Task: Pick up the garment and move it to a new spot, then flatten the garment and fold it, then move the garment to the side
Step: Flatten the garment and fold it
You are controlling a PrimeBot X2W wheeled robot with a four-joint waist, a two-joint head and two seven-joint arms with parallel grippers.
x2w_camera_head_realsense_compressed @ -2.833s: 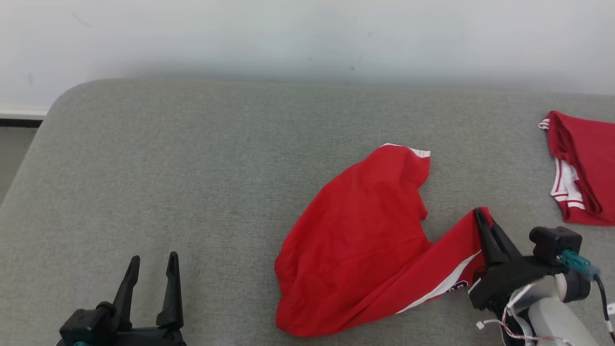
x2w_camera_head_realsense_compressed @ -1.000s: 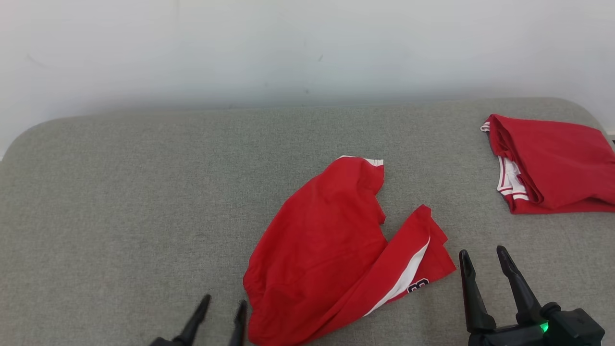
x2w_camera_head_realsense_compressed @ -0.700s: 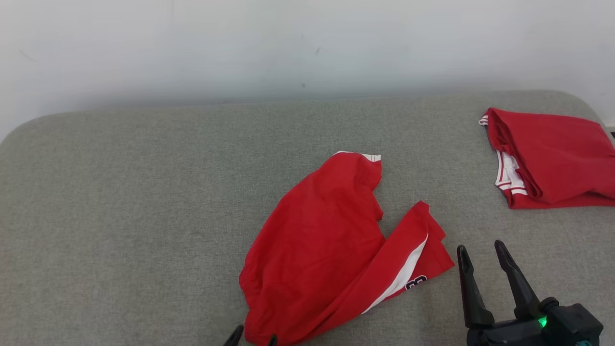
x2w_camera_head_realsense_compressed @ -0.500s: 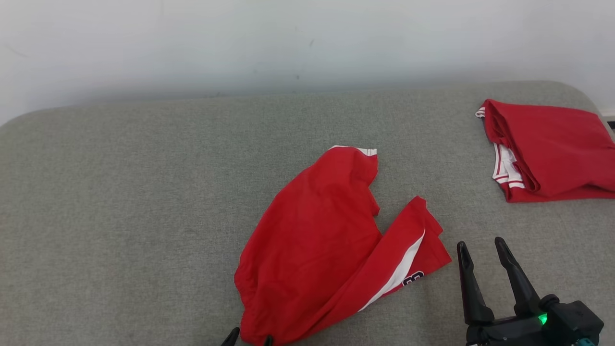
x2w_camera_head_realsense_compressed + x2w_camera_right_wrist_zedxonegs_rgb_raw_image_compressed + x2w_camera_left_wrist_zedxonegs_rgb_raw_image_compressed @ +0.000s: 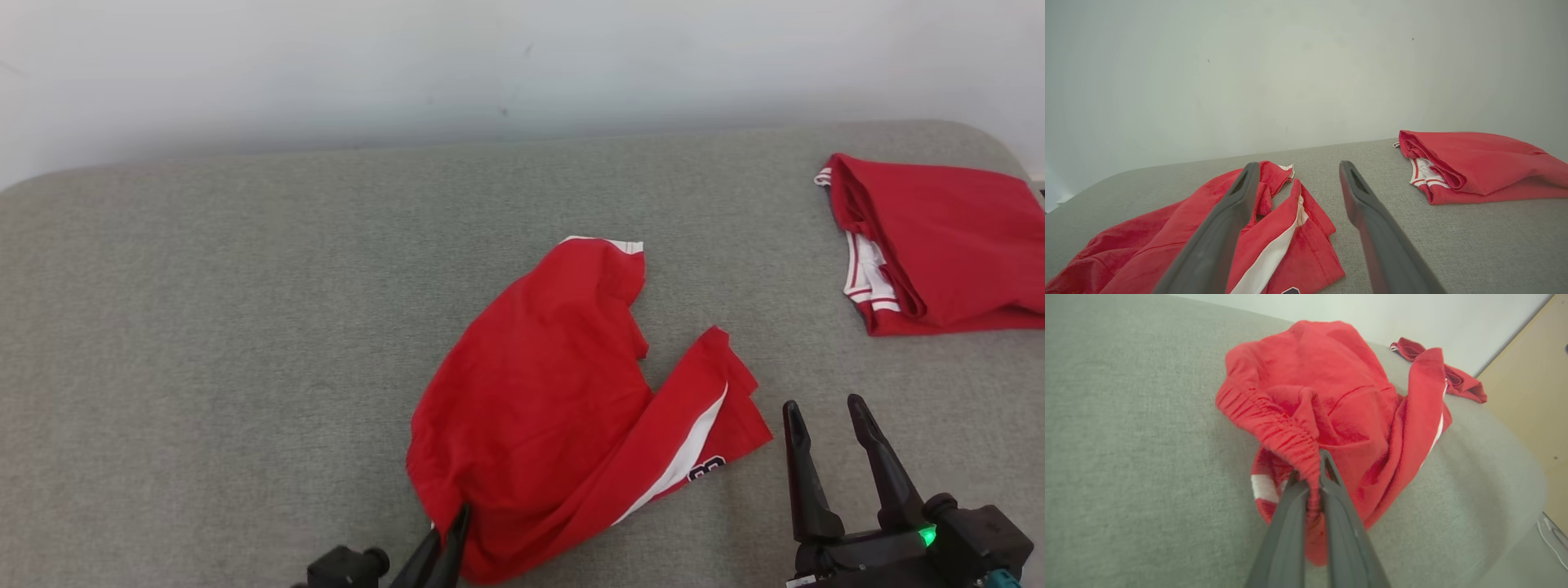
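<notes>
Soft matt red cloth garment (image 5: pixel 563 392), coarse grey woven couch (image 5: pixel 229 327), smooth matt wall (image 5: pixel 408 57)

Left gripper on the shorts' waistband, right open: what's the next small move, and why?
Probably lift the left gripper a little: it is shut on the red shorts at the elastic waistband, they lie crumpled, and the right gripper stands open beside them.

Garment (image 5: pixel 555 384) left of folded clothing (image 5: pixel 947 237)

Red garment (image 5: pixel 555 384) with a white stripe, grey cushion (image 5: pixel 204 327), red white-trimmed folded cloth (image 5: pixel 955 237)
</notes>
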